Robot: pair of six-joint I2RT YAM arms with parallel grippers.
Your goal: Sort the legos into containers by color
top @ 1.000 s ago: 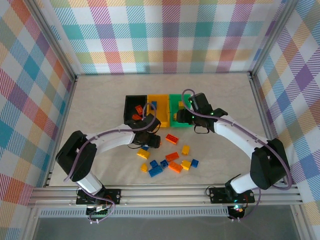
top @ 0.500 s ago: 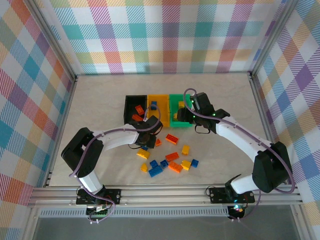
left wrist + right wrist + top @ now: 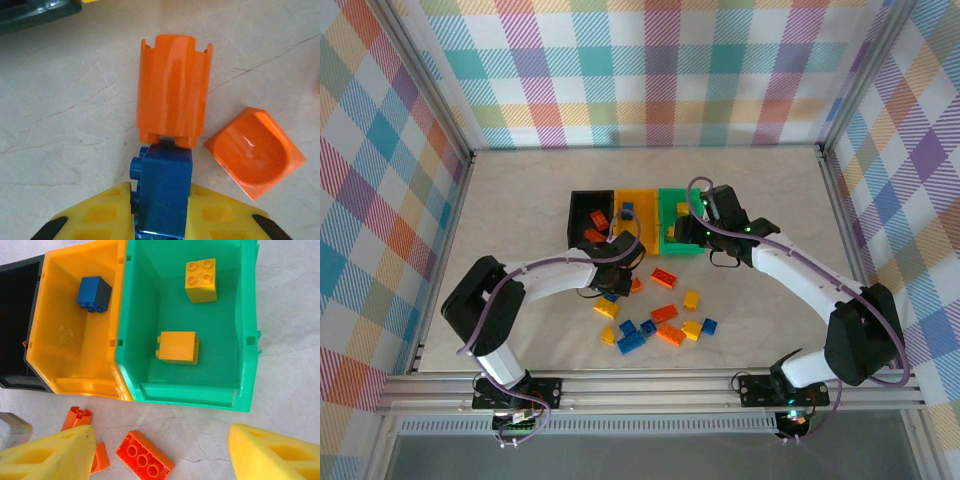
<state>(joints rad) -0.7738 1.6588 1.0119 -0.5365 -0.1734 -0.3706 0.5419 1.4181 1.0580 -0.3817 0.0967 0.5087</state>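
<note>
Since the earlier frame the left arm has pulled its elbow in, and the left gripper has gone from partly open to closed. Its yellow foam pads pinch a small blue studded plastic brick from both sides, low by the beige marbled table. Touching that brick's far end is an orange round plastic brick; an orange square piece w/ a hollowed dish sits just beside it.

On the other side the right gripper hangs w/ fingers wide apart, nothing btwn them, over the near rim of the green plastic bin. That bin holds two yellow bricks. Next to it the yellow plastic bin holds one blue cube brick, and the black plastic bin beyond has orange bricks. Loose orange/blue/yellow bricks lie on the table on the arms' side of the bins.
</note>
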